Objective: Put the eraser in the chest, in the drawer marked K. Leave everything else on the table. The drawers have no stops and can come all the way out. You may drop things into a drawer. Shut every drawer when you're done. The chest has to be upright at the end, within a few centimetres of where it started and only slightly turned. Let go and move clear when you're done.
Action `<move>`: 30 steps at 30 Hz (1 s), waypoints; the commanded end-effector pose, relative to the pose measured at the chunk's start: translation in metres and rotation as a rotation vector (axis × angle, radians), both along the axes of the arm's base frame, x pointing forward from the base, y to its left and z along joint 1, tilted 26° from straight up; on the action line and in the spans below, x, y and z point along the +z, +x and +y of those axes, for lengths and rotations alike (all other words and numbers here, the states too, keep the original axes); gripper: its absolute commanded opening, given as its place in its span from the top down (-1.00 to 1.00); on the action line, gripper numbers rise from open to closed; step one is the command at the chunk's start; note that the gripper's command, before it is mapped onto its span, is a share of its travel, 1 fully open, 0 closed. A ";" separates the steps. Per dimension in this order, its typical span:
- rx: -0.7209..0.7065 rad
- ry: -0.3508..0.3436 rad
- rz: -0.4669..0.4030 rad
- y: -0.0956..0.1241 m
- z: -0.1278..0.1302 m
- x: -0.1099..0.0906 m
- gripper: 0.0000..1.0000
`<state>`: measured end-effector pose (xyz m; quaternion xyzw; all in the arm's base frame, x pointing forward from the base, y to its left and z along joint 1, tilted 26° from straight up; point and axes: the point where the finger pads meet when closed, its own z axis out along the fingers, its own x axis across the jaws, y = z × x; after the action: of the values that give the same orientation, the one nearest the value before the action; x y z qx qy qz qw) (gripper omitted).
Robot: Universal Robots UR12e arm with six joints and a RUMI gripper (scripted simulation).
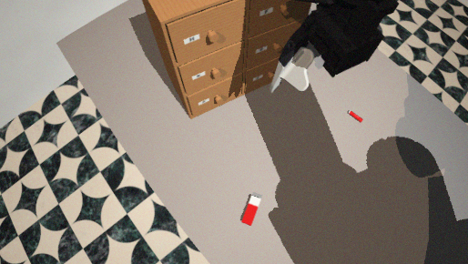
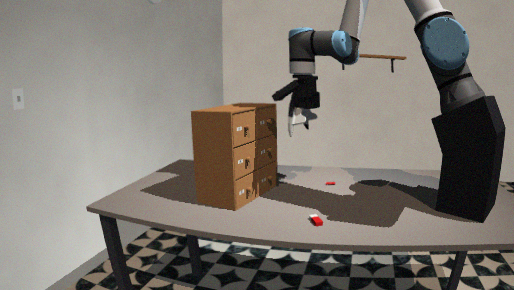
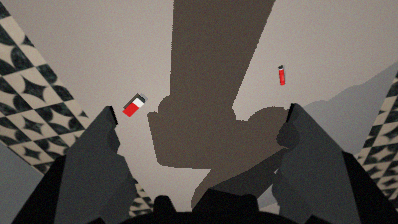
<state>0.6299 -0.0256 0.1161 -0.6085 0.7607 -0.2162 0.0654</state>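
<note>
Jaws of the gripper point(image 2: 297, 126) stand spread wide and empty, high beside the chest point(image 2: 215, 150). On the bench point(image 1: 191, 159), the eraser point(image 1: 251, 209) lies near the front edge, well apart from a small red cylinder point(image 1: 355, 116).

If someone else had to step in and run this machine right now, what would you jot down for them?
Tool: open, holding nothing, hanging in the air beside the chest's front, near its upper drawers.
Eraser: lying on the table near its front edge, untouched.
Small red item: on the table, apart from the eraser; it stays there.
Chest: upright, all six drawers shut. Labels too small to read, so drawer K isn't identified.
Done: nothing yet.
Left: open K, put the eraser in, shut it.
</note>
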 end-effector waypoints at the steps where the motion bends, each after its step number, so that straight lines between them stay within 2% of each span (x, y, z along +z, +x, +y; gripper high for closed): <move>1: 0.004 -0.005 -0.021 0.003 -0.001 -0.001 -1.00; 11: 0.016 -0.024 -0.094 0.009 -0.003 -0.004 -1.00; 26: 0.056 -0.085 -0.325 0.032 -0.011 -0.014 -1.00; 28: 0.056 -0.085 -0.325 0.032 -0.011 -0.014 -1.00; 30: 0.062 -0.095 -0.361 0.035 -0.012 -0.016 -1.00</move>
<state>0.6579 -0.0355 0.1036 -0.5917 0.7199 -0.3277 0.1558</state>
